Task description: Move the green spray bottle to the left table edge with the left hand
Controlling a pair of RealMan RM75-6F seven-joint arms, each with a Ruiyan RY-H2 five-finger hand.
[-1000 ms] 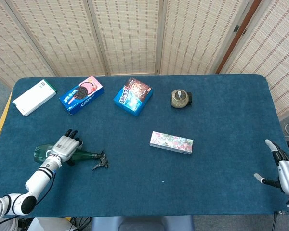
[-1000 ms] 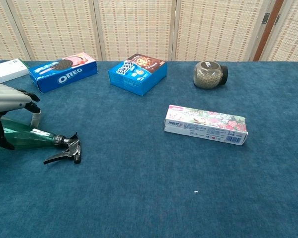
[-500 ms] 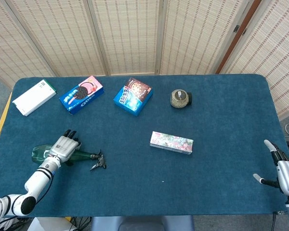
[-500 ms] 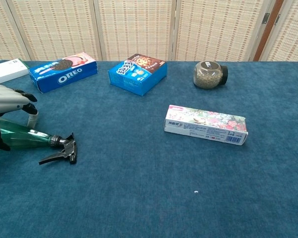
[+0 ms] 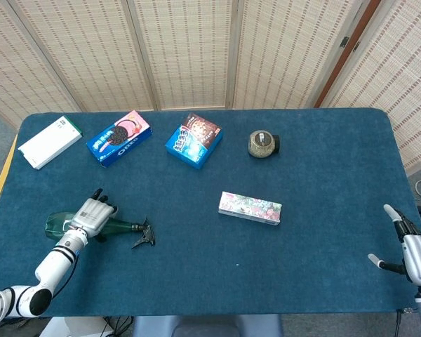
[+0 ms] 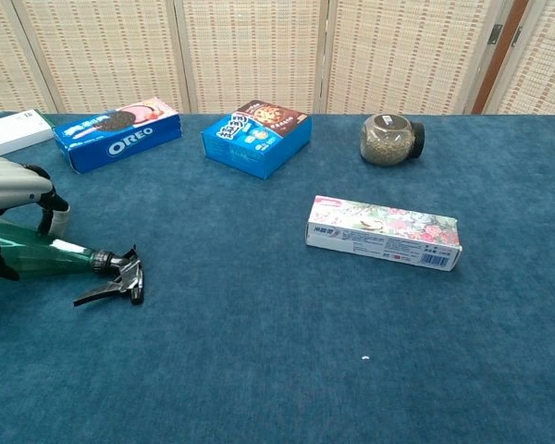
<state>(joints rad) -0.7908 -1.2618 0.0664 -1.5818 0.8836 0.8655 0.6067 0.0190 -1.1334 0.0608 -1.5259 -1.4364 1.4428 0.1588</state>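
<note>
The left hand (image 6: 9, 185) and the green spray bottle (image 6: 37, 254) run off the chest view's left edge.

Blue-carpeted table (image 5: 323, 210); on it lie green spray bottle (image 5: 116, 226), Oreo box (image 5: 118, 137), cookie box (image 5: 194, 140), white box (image 5: 49, 142), jar (image 5: 263, 143), floral box (image 5: 250, 208).

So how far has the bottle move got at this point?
Done: the left robot hand grips the green spray bottle, which lies on its side near the table's left edge. In hand: shifting it left. Left: reaching the edge, releasing. Right robot hand idles, open.
</note>
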